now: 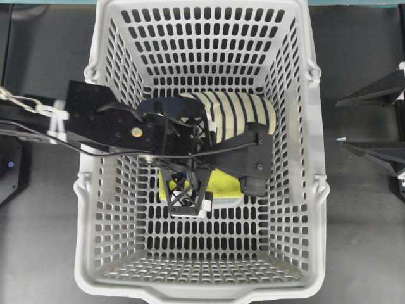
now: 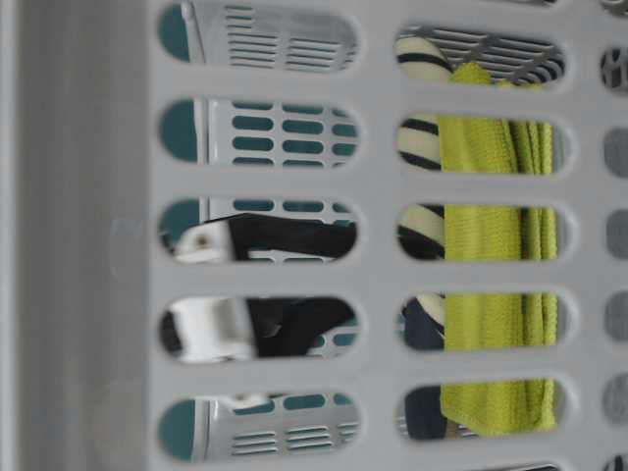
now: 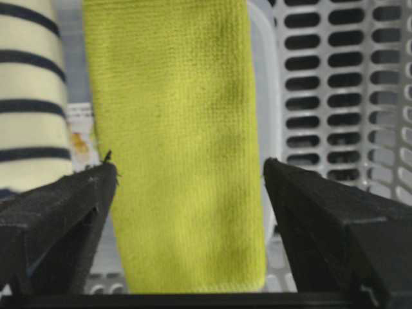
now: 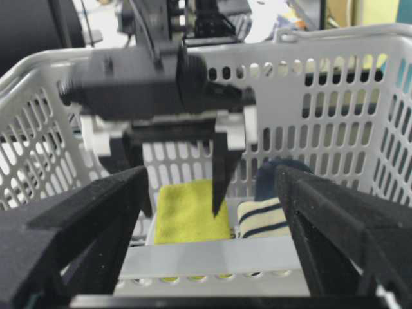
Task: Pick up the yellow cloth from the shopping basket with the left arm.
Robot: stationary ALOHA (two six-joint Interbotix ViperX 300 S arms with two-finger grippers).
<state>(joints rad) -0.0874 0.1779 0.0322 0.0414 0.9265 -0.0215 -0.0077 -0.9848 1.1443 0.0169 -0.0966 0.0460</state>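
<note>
The yellow cloth [image 3: 174, 129] lies flat on a clear plastic container in the light-grey shopping basket [image 1: 316, 126], next to the cream striped slipper [image 1: 237, 107]. My left gripper [image 1: 196, 166] reaches down into the basket over the cloth [image 1: 223, 183]. It is open, with one finger on each side of the cloth's width [image 3: 190, 174]. It holds nothing. The right wrist view shows its fingers [image 4: 219, 183] hanging over the cloth [image 4: 187, 215]. My right gripper [image 1: 340, 120] is open and empty outside the basket's right wall.
The slipper [image 3: 29, 96] lies right beside the cloth, close to one left finger. The basket walls [image 2: 88, 245] rise high all round the left gripper. The basket rim [image 4: 212, 257] is directly in front of the right gripper.
</note>
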